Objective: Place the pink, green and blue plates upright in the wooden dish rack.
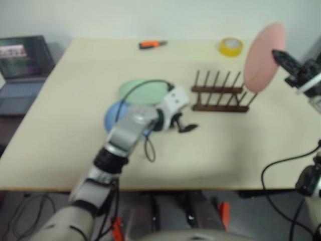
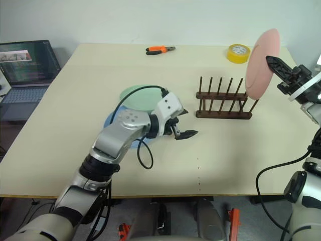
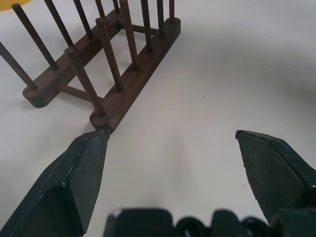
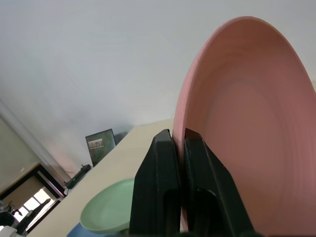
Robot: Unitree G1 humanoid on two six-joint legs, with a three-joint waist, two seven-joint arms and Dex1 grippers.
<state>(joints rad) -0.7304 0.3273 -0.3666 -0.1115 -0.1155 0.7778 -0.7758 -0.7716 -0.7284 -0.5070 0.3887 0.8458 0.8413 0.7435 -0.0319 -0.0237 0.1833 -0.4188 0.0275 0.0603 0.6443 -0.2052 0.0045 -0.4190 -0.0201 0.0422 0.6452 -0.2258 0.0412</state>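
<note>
The right hand [image 2: 273, 63] is clamped on the rim of the round salmon-pink plastic plate [image 2: 261, 63], held upright above the dark wooden pegged dish rack's [image 2: 223, 104] right end, toward the bench's far right corner. To seat it well, lower it edge-first between two peg pairs, keeping it vertical. The left hand [image 2: 181, 129] hangs with fingers apart, holding nothing.

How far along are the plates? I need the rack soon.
None racked yet: the wooden dish rack stands empty. In hand: the right pincer holds the pink plate upright above it. Left: the green plate and the blue plate lie flat.

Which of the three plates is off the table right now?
The pink plate: the right end effector pinches its rim, holding it upright above the rack. The green and blue plates lie flat on the table.
</note>
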